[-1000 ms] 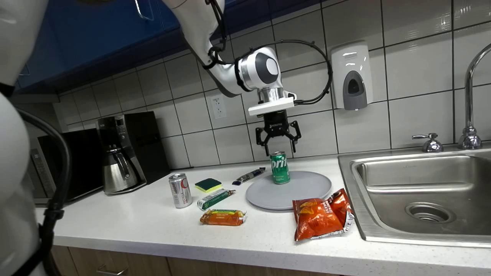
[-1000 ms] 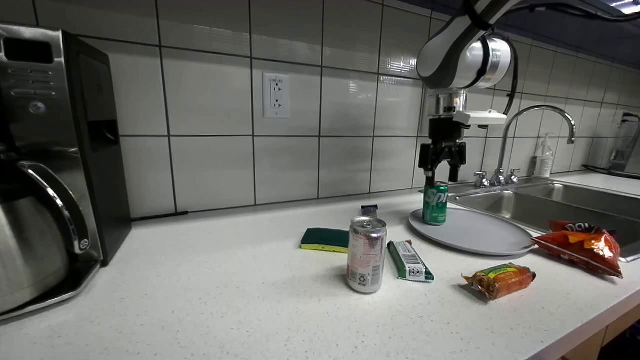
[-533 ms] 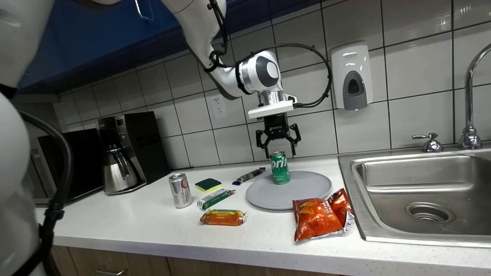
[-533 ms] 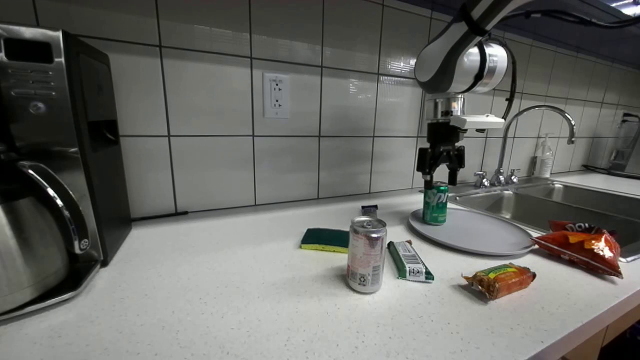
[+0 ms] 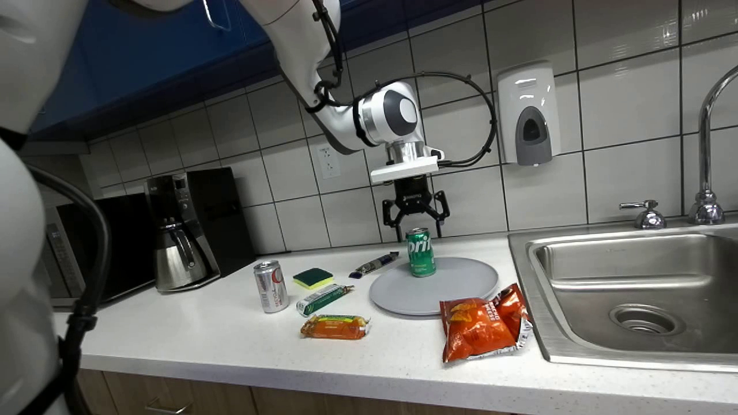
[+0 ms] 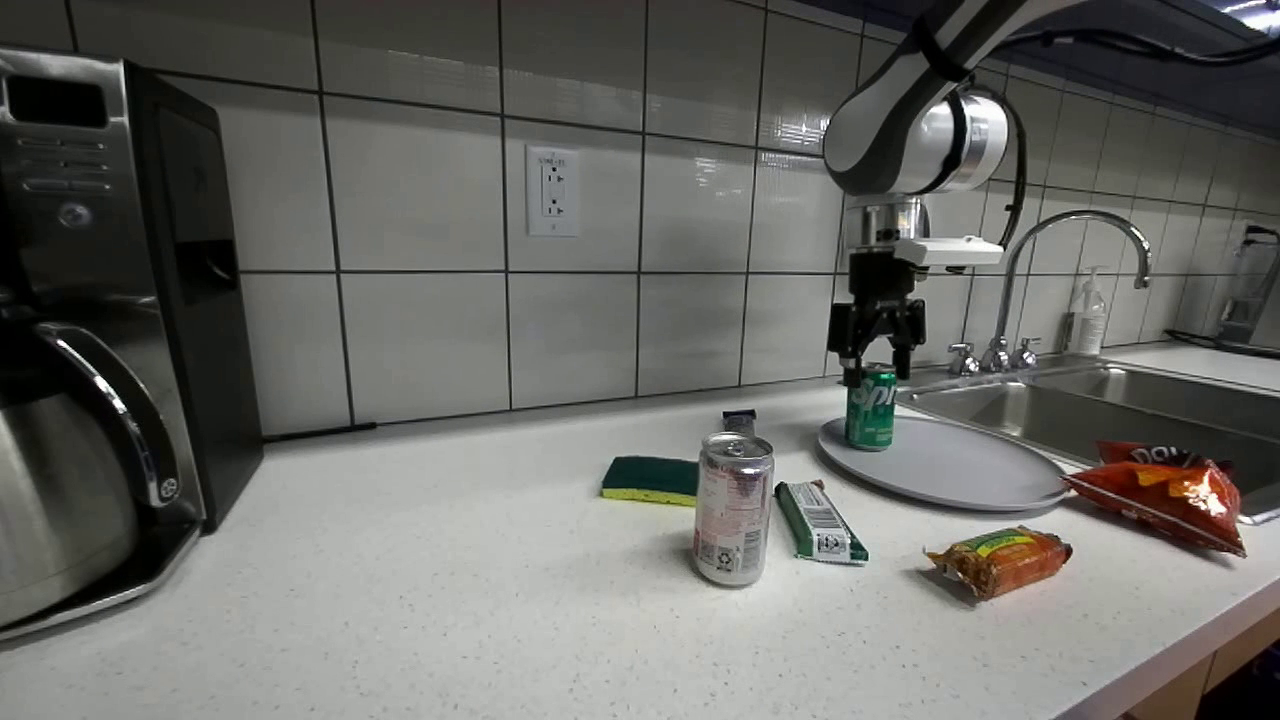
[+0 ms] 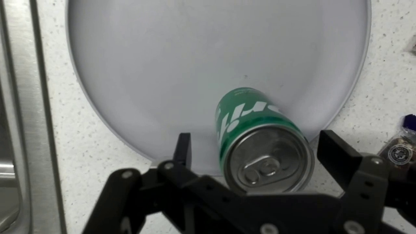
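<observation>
A green Sprite can (image 5: 422,256) stands upright on a round grey plate (image 5: 461,291), close to the plate's wall-side edge. Just above it, pointing down, is my gripper (image 5: 419,237), with its jaws wide apart and nothing held. In the wrist view the can's lid (image 7: 268,159) appears between the two fingers (image 7: 184,148). A narrow gap separates the lid from the right-hand finger, a wider one from the left-hand finger. The fingertips are about level with the can's top in both exterior views, and the near finger partly covers the can's upper edge (image 6: 880,368).
A silver can (image 5: 271,286), a sponge (image 5: 313,278), a green-wrapped bar (image 5: 324,300), an orange packet (image 5: 335,327) and a dark-wrapped bar (image 5: 373,265) lie left of the plate. A red chip bag (image 5: 484,327) sits by the sink (image 5: 539,323). Behind rises the tiled wall (image 6: 420,340).
My gripper has come down a little towards the can and shifted slightly left in both exterior views. The jaws stay wide apart; the can and plate have not moved.
</observation>
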